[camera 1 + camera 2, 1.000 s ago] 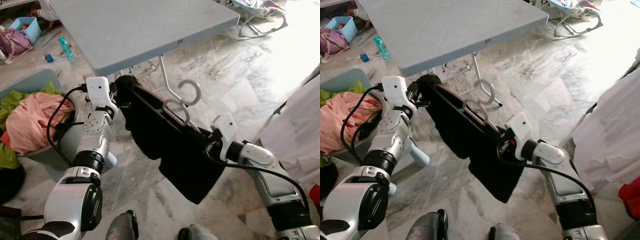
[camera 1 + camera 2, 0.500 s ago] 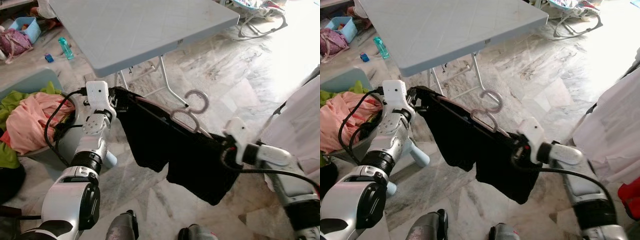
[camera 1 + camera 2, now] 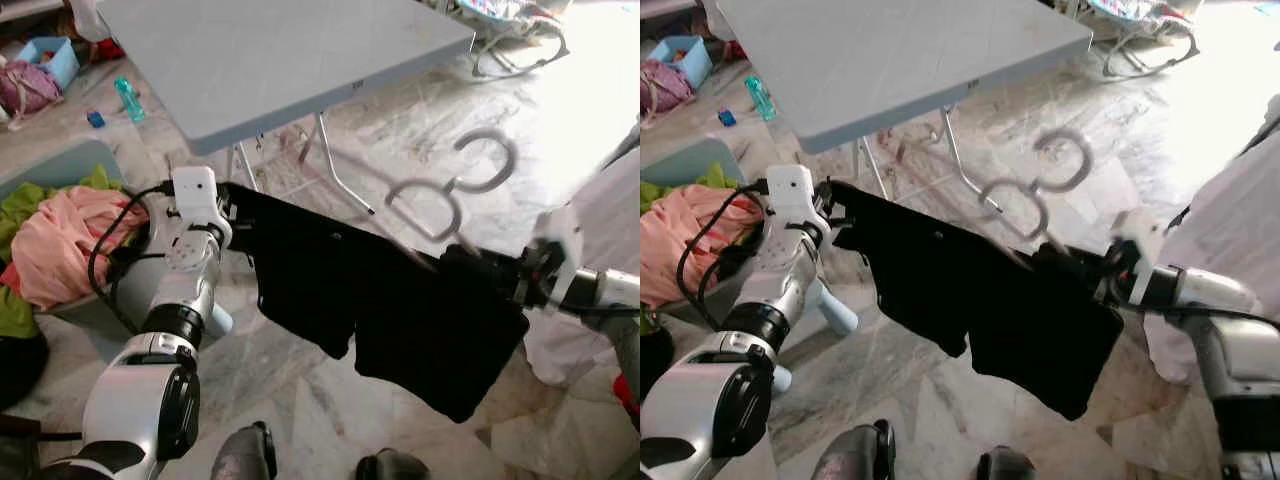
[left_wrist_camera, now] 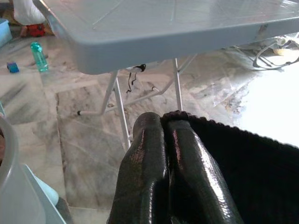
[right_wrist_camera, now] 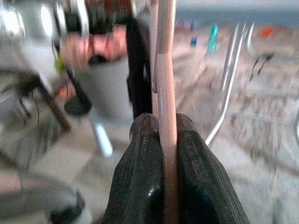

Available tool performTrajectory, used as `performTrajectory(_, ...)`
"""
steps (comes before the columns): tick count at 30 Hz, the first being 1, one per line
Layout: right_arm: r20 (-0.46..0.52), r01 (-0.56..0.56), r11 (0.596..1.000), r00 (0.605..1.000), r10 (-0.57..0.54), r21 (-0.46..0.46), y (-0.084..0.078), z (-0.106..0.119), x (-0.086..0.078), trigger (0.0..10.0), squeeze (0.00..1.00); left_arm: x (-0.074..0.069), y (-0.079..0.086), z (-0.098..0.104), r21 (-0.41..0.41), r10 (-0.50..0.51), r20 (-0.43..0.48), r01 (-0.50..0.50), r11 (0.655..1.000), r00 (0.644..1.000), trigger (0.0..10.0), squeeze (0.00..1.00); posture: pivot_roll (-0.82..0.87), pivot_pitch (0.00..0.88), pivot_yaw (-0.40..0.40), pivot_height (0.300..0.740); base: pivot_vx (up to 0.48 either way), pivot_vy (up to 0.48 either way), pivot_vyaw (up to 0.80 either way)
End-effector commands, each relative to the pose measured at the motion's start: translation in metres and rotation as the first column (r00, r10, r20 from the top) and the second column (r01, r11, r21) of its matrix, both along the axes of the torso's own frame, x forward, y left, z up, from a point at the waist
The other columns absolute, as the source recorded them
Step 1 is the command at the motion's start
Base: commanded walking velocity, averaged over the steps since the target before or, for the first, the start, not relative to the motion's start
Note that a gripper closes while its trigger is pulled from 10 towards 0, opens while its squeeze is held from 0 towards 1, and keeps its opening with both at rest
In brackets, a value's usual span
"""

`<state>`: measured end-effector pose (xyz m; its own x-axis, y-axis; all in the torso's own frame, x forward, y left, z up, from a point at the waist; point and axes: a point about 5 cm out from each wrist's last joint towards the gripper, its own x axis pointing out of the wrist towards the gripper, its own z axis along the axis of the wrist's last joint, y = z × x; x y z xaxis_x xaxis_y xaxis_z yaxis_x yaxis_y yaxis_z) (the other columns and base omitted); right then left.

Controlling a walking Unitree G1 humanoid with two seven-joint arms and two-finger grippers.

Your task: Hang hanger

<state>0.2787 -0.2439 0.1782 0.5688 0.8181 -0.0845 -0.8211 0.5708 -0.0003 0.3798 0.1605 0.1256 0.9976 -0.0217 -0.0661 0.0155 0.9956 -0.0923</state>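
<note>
Left claw (image 4: 164,122) clenched on the black garment (image 3: 380,310) and right claw (image 5: 161,122) clamped on the pink hanger (image 5: 165,56) keep both taut, apparently for hanging, beside the desk (image 3: 300,50).

Marble floor (image 3: 400,110) in bright light — grey folding table (image 3: 270,50), heaped laundry basket (image 3: 50,170) beside it.

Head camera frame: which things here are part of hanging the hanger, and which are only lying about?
Part of the job:
- hanger, hook up
- black garment draped on it
- left gripper, shut on the garment's end
- right gripper, shut on a hanger bar

Lying about:
- folding table
- basket of clothes
- green bottle
- bouncer seat
</note>
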Motion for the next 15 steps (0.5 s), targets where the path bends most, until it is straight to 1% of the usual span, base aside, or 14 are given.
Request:
performTrajectory(1,0.040,0.066,0.991,0.997,-0.071,0.113,0.002,0.016,0.005,10.0,0.00,0.000,0.009,0.005,-0.024,0.053,0.019,-0.053,0.998,0.998,0.0,0.00,-0.08,0.125,0.012,0.740,0.000,0.000,0.00)
performTrajectory(2,0.054,0.082,0.982,0.994,-0.092,0.170,0.010,0.021,0.010,10.0,0.00,0.000,0.001,0.004,-0.038,0.024,0.018,-0.023,0.999,1.000,0.0,0.00,-0.08,0.125,0.012,0.740,0.000,0.000,0.00)
performTrajectory(4,0.082,0.102,0.967,0.989,-0.124,0.233,0.022,0.027,0.017,10.0,0.00,-0.001,-0.009,0.003,-0.053,-0.013,0.018,0.013,0.998,1.000,0.0,0.00,-0.08,0.127,0.014,0.740,0.000,0.000,0.00)
performTrajectory(5,0.112,0.134,0.949,0.979,-0.172,0.286,0.031,0.032,0.023,10.0,0.00,-0.002,-0.016,0.003,-0.063,-0.036,0.019,0.037,0.997,0.999,0.0,0.00,-0.07,0.126,0.012,0.740,0.000,0.000,0.00)
performTrajectory(6,0.112,0.134,0.949,0.979,-0.172,0.286,0.031,0.032,0.023,10.0,0.00,-0.002,-0.016,0.003,-0.063,-0.036,0.019,0.037,0.997,0.999,0.0,0.00,-0.07,0.126,0.012,0.740,0.000,0.000,0.00)
performTrajectory(7,0.112,0.141,0.937,0.976,-0.185,0.318,0.039,0.034,0.027,10.0,0.00,-0.002,-0.022,0.003,-0.074,-0.062,0.018,0.063,0.995,0.998,0.0,0.00,-0.07,0.126,0.012,0.740,0.000,0.000,0.00)
performTrajectory(8,0.120,0.161,0.918,0.969,-0.217,0.361,0.054,0.036,0.033,10.0,0.00,-0.003,-0.036,0.003,-0.084,-0.119,0.018,0.120,0.989,0.993,0.0,0.00,-0.07,0.125,0.014,0.740,0.000,0.000,0.00)
performTrajectory(9,0.113,0.172,0.905,0.966,-0.232,0.389,0.061,0.037,0.037,10.0,0.00,-0.005,-0.043,0.002,-0.085,-0.152,0.015,0.153,0.985,0.988,0.0,0.00,-0.07,0.125,0.014,0.740,0.000,0.000,0.00)
performTrajectory(11,0.096,0.180,0.898,0.967,-0.237,0.401,0.075,0.031,0.040,10.0,0.00,-0.009,-0.054,-0.001,-0.083,-0.193,0.007,0.193,0.978,0.981,0.0,0.00,-0.07,0.125,0.014,0.740,0.000,0.000,0.00)
performTrajectory(13,0.098,0.196,0.893,0.962,-0.256,0.406,0.081,0.028,0.042,10.0,0.00,-0.013,-0.058,-0.005,-0.066,-0.213,-0.002,0.213,0.975,0.977,0.0,0.00,-0.07,0.120,0.013,0.740,0.000,0.000,0.00)
performTrajectory(15,0.076,0.289,0.835,0.928,-0.364,0.468,0.082,0.027,0.050,10.0,0.00,-0.017,-0.059,-0.011,-0.033,-0.231,-0.019,0.230,0.973,0.973,0.0,0.00,-0.07,0.120,0.013,0.740,0.000,0.000,0.00)
